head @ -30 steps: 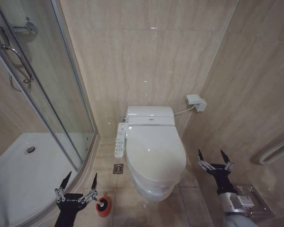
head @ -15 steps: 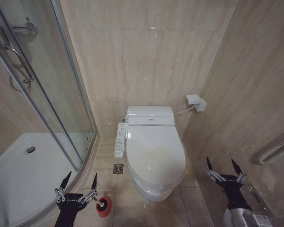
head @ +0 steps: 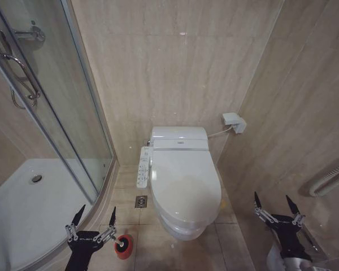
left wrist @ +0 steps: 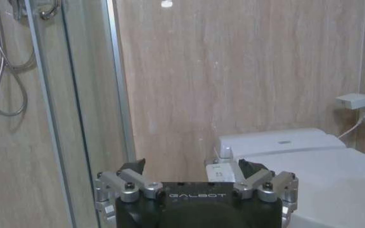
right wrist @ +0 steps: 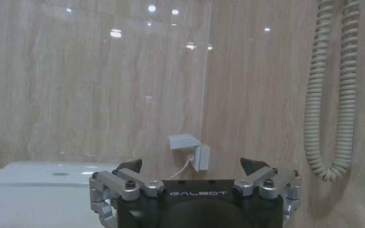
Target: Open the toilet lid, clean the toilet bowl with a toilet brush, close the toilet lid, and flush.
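Still closed, the toilet lid sits mid-frame, long axis running up-frame toward the wall. Right pincer, spread and empty, hangs lower right beside it, nearer than left pincer, also spread, lower left by the toilet brush.

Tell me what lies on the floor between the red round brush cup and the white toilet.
In the head view, a small square metal floor drain lies between the red round brush cup and the white toilet; the rest is bare beige tile.
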